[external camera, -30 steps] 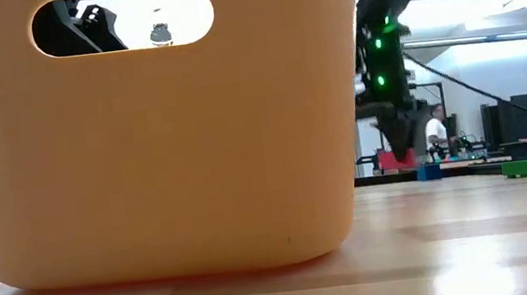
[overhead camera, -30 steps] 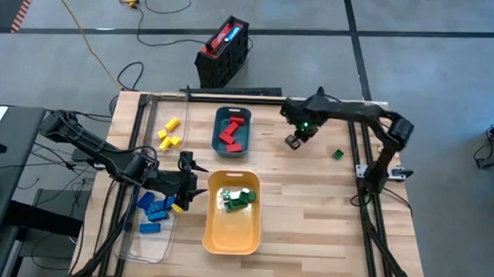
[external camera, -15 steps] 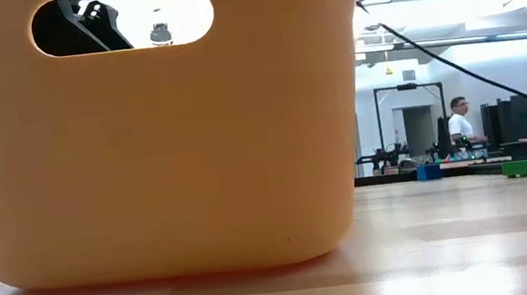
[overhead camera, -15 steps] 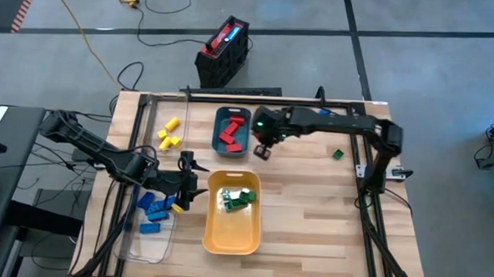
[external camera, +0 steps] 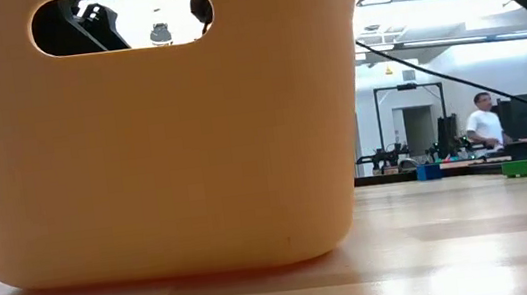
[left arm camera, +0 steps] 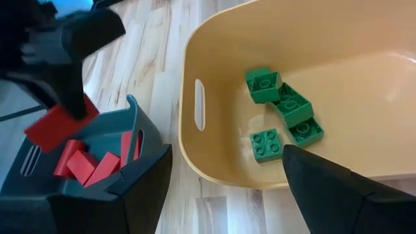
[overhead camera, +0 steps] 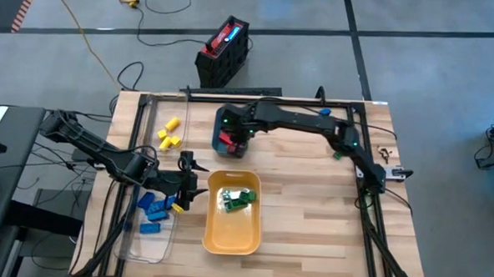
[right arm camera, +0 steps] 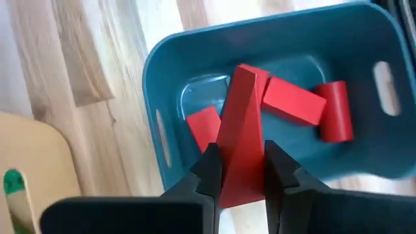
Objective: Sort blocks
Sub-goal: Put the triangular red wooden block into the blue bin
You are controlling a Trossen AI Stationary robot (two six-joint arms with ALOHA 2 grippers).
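Three trays on a wooden table, both arms over the blocks.

From where I stand: a yellow tray (overhead camera: 231, 228) holding four green blocks (left arm camera: 283, 112), a teal tray (right arm camera: 273, 45) with about four red blocks (right arm camera: 296, 101), and a clear tray (overhead camera: 148, 234) with some blue blocks (overhead camera: 150, 206). Four yellow blocks (overhead camera: 169, 133) and one green block (external camera: 516, 169) lie loose on the table (overhead camera: 310, 216). The right gripper (right arm camera: 240, 170) pinches a red block (right arm camera: 241, 146) above the teal tray; the left gripper (overhead camera: 186, 186) hangs spread wide beside the yellow tray. A red-and-black box (overhead camera: 223, 50) sits on the grey floor; a person (external camera: 487, 126) stands far behind.
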